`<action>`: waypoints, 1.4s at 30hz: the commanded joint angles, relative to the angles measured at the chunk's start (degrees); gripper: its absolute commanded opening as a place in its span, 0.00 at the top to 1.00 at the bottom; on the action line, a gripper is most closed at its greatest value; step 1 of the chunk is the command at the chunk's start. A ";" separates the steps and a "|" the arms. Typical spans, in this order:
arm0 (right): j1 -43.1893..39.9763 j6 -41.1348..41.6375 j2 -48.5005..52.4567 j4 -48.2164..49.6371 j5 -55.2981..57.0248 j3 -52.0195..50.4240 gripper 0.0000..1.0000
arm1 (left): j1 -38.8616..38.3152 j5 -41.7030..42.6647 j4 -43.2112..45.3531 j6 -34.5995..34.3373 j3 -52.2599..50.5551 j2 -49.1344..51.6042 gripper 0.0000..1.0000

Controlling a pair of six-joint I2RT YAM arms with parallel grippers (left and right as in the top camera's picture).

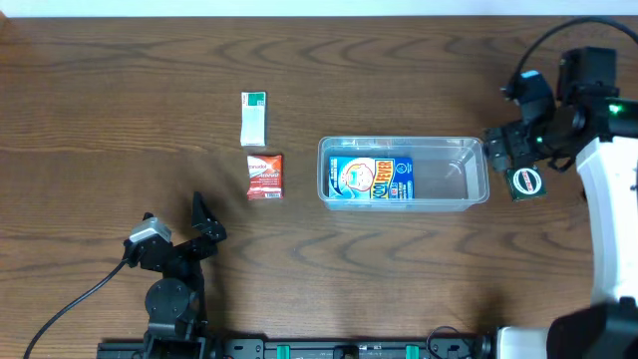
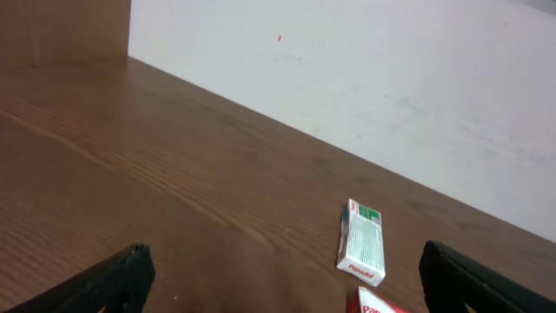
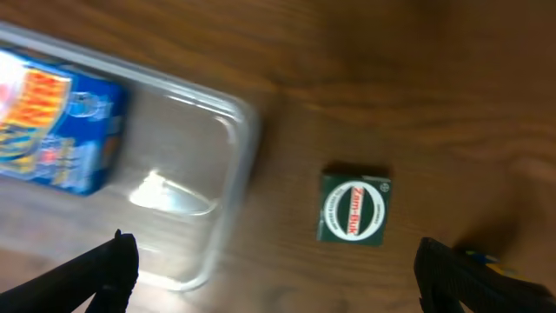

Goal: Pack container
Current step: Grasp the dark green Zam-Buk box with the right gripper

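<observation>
The right pincer (image 3: 278, 274) is spread wide and holds nothing. It hangs above the worktop (image 1: 100, 100), just off the right-hand short end of the container (image 3: 236, 165). A small green box (image 3: 354, 207) lies flat on the wood ahead of it, near that end wall but not touching it.

The left pincer (image 2: 282, 287) is likewise spread and empty, well apart from the container. A white and green carton (image 2: 362, 242) and the corner of a red packet (image 2: 375, 304) lie in front of it.

**Handling of the container (assessment)**
- Weight: probably light, as the walls look thin.
- Stiffness: the walls are likely to flex under a pinch, and the rim should be the stiffest part.
- Surface: glossy plastic, so expect some slip.
- Grasp point: if it must be steadied or shifted, close over the rim at the free right-hand end wall.

**Appearance and position**
The container is a clear rectangular tub with rounded corners and a raised rim. It stands open side up, right of centre on the worktop, with its long axis left to right. A blue packet (image 1: 371, 179) lies flat in its left half. The right half is bare.
</observation>
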 commanded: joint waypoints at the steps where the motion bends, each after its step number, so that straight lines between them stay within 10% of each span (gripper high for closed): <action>1: -2.86 -0.15 3.32 2.69 -0.22 -3.39 0.01 | 0.24 -0.52 -1.81 0.96 -1.27 -0.28 0.02; 42: -10.12 -2.86 18.80 25.09 4.70 -17.70 0.01 | 0.24 -0.52 -1.81 0.96 -1.27 -0.28 0.02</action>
